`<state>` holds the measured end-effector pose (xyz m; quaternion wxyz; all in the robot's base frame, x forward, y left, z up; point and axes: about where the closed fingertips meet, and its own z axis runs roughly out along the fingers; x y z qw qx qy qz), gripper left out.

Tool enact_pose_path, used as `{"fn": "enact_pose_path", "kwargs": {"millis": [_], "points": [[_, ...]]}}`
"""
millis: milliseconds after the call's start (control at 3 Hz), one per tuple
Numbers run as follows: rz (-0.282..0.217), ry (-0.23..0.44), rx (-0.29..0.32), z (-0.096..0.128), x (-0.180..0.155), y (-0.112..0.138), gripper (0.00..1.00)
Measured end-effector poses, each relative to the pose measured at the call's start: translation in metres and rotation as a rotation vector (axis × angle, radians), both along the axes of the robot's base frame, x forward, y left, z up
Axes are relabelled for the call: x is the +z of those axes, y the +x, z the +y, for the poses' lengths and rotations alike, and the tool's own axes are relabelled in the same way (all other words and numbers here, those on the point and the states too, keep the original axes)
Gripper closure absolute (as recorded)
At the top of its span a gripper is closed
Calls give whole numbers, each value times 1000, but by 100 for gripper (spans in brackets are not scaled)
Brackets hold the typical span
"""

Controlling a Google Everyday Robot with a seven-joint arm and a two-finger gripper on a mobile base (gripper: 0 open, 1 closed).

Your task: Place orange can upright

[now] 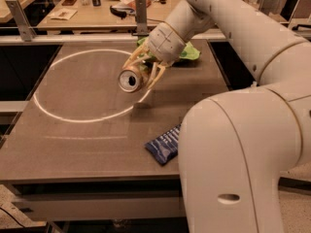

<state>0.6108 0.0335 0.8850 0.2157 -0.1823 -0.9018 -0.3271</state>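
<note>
The orange can [130, 80] is held in my gripper [141, 73] above the dark table [87, 135], near the right rim of the white circle marked on it. The can lies on its side in the air, its silver top with the pull-tab hole facing the camera. The fingers [157, 74] are closed around the can's body. The can's shadow falls on the table just below it. My arm reaches in from the upper right.
A flat blue snack packet [164, 144] lies near the table's front edge, partly behind my arm's base. A green chip bag [187, 53] lies at the back, behind the gripper. A cluttered wooden table [97, 13] stands beyond, past a rail.
</note>
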Motion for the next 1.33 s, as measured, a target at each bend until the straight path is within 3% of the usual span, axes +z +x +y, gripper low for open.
{"fn": "enact_pose_path", "kwargs": {"millis": [333,667,1333], "points": [[190,108,-169,-14,-2,-7,100],[307,162,-300,-28,1,-14,100],[498,258,-544,-49,-4,-53,100]]}}
